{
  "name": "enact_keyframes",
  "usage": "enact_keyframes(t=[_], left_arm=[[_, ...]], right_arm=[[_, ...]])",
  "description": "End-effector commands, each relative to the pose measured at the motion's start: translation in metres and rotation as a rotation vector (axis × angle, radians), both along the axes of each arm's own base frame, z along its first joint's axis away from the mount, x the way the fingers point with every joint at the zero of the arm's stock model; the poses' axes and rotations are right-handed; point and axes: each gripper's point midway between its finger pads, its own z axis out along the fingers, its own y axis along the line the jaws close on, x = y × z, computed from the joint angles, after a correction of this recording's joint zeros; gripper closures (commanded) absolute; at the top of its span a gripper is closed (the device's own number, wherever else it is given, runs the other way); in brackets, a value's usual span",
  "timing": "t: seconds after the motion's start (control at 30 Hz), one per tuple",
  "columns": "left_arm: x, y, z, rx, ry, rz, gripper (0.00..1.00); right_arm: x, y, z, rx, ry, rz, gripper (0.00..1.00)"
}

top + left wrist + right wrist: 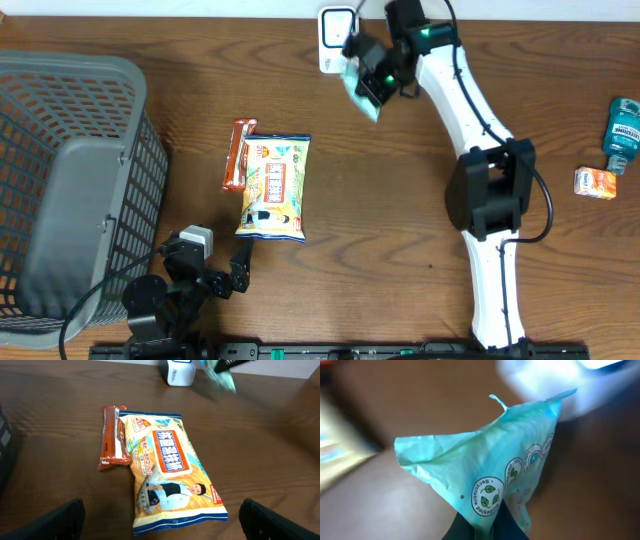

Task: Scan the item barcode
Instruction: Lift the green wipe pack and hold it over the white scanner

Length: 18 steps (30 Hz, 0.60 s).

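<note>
The right gripper [371,86], clenched on a crumpled teal plastic packet [485,460], hangs just near-right of the white box-shaped scanner [336,30].

A grey basket [140,190] stands at the left of the table [390,210]. A yellow pack of wet wipes lies near the middle, a red bar [238,155] touching its left corner. Far right, a teal mouthwash bottle [621,134] lies near an orange box [595,182].
</note>
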Motion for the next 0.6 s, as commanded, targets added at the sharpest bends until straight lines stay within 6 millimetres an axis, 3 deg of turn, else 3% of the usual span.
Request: enact_keyframes(t=[0.0, 0.1, 0.27, 0.4, 0.57], left_arm=[[0.000, -0.001, 0.003, 0.008, -0.014, -0.005, 0.02], [0.000, -0.001, 0.003, 0.008, -0.014, -0.005, 0.02], [0.000, -0.001, 0.003, 0.008, -0.014, -0.005, 0.02], [0.000, -0.001, 0.003, 0.008, -0.014, -0.005, 0.02], [0.000, -0.001, 0.003, 0.008, -0.014, -0.005, 0.02]], right_arm=[[0.042, -0.042, 0.038, -0.316, -0.265, -0.154, 0.99], [0.060, -0.044, 0.042, -0.370, -0.356, -0.112, 0.99], [0.090, -0.049, 0.066, -0.482, -0.539, -0.101, 0.99], [0.102, -0.026, 0.083, -0.475, -0.648, -0.058, 0.99], [0.106, 0.006, 0.079, -0.502, -0.723, -0.001, 0.99]])
